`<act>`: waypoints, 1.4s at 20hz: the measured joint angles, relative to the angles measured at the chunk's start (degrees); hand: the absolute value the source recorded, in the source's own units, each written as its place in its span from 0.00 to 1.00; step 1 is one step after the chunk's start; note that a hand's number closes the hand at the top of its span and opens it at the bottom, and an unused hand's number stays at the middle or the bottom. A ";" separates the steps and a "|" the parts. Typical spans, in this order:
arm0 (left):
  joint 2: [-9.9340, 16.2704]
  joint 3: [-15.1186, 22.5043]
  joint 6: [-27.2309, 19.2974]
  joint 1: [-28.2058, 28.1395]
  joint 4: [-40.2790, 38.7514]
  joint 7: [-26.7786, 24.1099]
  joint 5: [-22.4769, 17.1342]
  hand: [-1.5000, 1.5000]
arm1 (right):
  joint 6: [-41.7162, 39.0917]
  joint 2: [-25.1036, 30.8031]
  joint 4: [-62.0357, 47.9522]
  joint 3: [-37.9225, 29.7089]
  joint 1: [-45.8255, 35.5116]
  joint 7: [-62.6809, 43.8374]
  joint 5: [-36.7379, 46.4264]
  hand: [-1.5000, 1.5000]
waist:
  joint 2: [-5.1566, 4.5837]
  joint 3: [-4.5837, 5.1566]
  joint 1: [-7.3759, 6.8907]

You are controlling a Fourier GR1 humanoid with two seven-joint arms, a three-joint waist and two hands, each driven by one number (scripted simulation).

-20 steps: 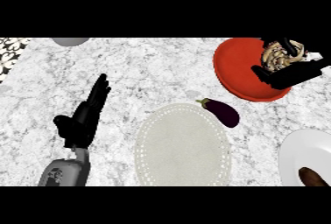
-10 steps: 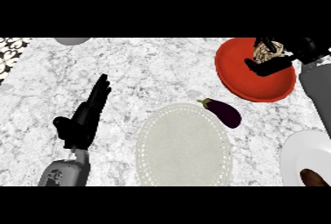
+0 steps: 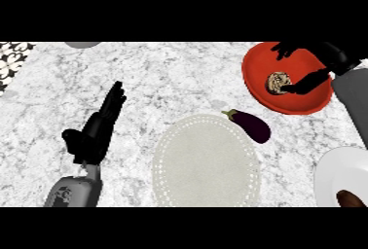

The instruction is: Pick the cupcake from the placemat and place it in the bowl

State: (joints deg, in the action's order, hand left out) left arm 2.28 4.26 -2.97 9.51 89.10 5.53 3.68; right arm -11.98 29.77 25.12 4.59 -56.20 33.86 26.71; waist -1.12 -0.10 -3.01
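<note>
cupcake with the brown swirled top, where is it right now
In the head view the brown-topped cupcake sits inside the round red bowl at the upper right, beside the black right hand, above the dark purple eggplant and well off the pale oval placemat.

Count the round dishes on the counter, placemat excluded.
2: a red bowl at upper right holding the cupcake, and a white plate cut off by the right edge. Others may lie outside the view.

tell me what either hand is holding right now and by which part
Nothing is held. The right hand is spread open over the red bowl with the cupcake lying inside; the left hand rests open.
</note>
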 measured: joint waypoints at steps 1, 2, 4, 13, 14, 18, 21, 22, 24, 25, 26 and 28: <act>0.04 -0.12 0.17 0.11 -0.33 -0.36 -0.13 0.50 | -1.06 0.15 -1.47 -0.50 -0.38 1.80 -0.38 0.00 | -0.06 -0.01 -0.04; 0.24 -0.54 0.41 0.26 -0.73 -0.61 -0.45 0.50 | -1.49 -0.22 -2.85 -1.00 -0.75 3.22 -0.70 0.00 | -0.09 -0.01 -0.04; 0.18 -0.54 0.33 0.47 -0.79 -0.41 -0.36 0.50 | -3.03 -0.44 -5.01 -2.61 -1.71 5.81 -2.08 0.00 | -0.12 -0.04 -0.11; -0.22 -0.75 -0.19 0.51 -1.77 -1.09 0.07 0.50 | -8.23 2.04 -11.04 -11.95 -6.32 8.94 -10.00 0.00 | 0.23 0.00 0.63; -0.29 -0.64 -0.21 0.33 -1.66 -1.17 0.14 0.50 | -9.02 2.88 -11.87 -12.64 -6.46 8.59 -10.53 0.00 | 0.22 0.01 0.60; -0.80 0.12 -0.52 0.14 -1.41 -0.87 0.75 0.50 | -13.04 5.55 -14.55 -14.90 -7.74 5.64 -12.52 0.00 | 0.14 0.00 0.49; -0.13 -0.51 0.04 0.26 -0.33 0.10 0.09 0.50 | -16.34 7.86 -15.76 -16.37 -7.28 4.12 -14.07 0.00 | 0.08 -0.03 0.39; -0.30 -0.45 -0.18 0.78 -0.31 0.63 0.20 0.50 | -17.08 8.35 -15.88 -16.61 -6.92 3.79 -14.36 0.00 | 0.06 -0.04 0.44; -0.26 -0.60 0.16 0.64 -0.85 -0.09 -0.03 0.50 | -18.84 9.76 -16.00 -17.06 -6.14 3.16 -14.93 0.00 | -0.06 -0.06 0.38; -0.22 -0.66 0.10 1.17 -0.92 0.32 0.03 0.50 | -19.67 10.23 -15.93 -17.15 -5.74 2.88 -15.11 0.00 | -0.12 -0.08 0.37; -0.08 -0.78 0.30 1.01 -0.73 0.28 -0.17 0.50 | -20.65 11.10 -15.81 -17.39 -5.49 2.52 -15.45 0.00 | -0.16 -0.11 0.29; -0.17 -0.79 0.18 1.09 -1.25 -0.35 0.05 0.50 | -21.56 11.49 -15.35 -17.44 -4.59 2.24 -15.74 0.00 | -0.25 -0.12 0.24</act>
State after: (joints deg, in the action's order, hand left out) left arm 2.11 3.48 -2.78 10.60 87.85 5.17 3.73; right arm -33.53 41.26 9.77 -12.85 -60.79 36.10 10.97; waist -1.37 -0.22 -2.77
